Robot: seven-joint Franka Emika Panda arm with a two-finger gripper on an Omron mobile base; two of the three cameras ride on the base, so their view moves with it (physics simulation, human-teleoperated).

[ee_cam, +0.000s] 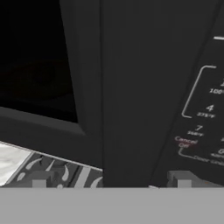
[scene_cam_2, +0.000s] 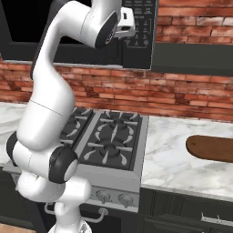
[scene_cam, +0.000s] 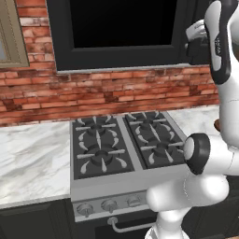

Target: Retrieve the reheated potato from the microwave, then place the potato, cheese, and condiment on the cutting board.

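Hand view: wide-open tool [ee_cam: 111,183] faces large black glass-door microwave's [ee_cam: 131,87] bar handle, apparently to open it.

1. One microwave [scene_cam: 121,32] is hanging on the brick wall.
2. One stove [scene_cam: 122,144] is sitting in the desk, showing four burners.
3. Three stove knobs are showing along its front in the left base view.
4. One cutting board [scene_cam_2: 211,148] is lying on the desk [scene_cam_2: 170,161].
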